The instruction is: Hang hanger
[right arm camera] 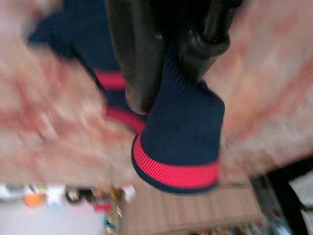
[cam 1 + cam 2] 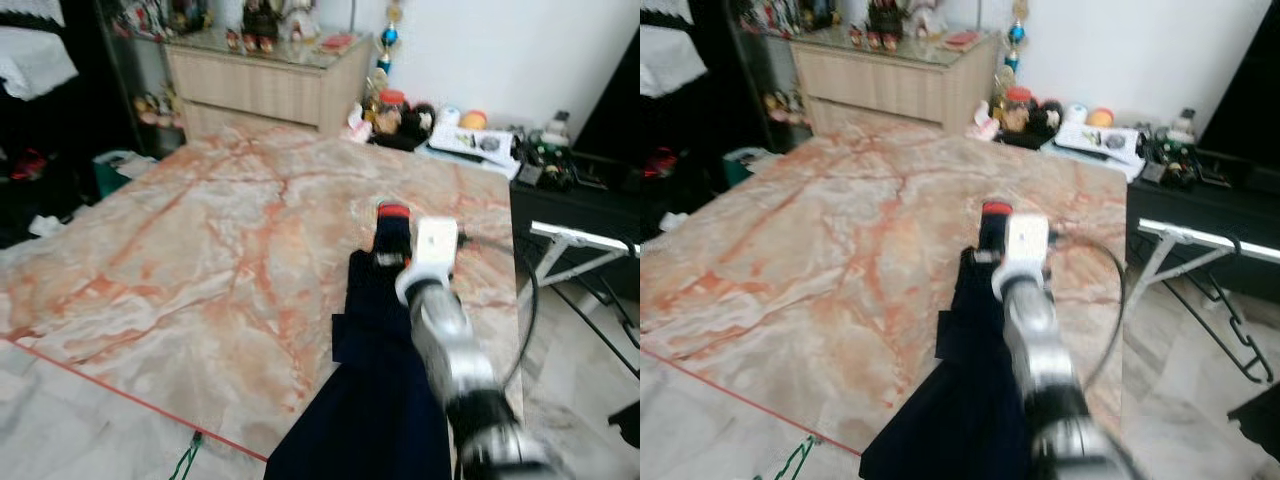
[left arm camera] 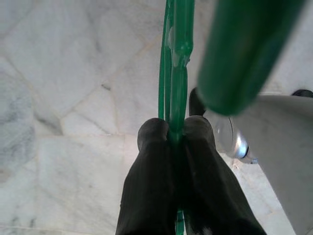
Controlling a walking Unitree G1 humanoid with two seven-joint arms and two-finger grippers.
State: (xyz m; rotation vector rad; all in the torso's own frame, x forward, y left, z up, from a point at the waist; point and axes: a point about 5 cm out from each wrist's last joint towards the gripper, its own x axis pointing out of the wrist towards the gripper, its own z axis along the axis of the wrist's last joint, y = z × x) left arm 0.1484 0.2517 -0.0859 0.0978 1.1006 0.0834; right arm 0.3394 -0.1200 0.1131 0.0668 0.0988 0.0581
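My left gripper (image 3: 172, 133) is shut on a thin green hanger (image 3: 177, 68), held low over the pale tiled floor; a bit of the hanger (image 2: 186, 458) shows at the bottom of the left eye view. My right gripper (image 1: 166, 78) is shut on a navy garment with a red-striped cuff (image 1: 178, 147). The garment (image 2: 375, 380) hangs from the raised right arm (image 2: 440, 330) over the marble-patterned table surface (image 2: 200, 250), with the red band (image 2: 393, 211) at its top.
A wooden dresser (image 2: 265, 80) stands at the back with clutter (image 2: 450, 130) beside it. A white metal rack (image 2: 580, 250) and a dark cabinet (image 2: 570, 205) are on the right. Dark shelving with clothes (image 2: 40, 100) is at the left.
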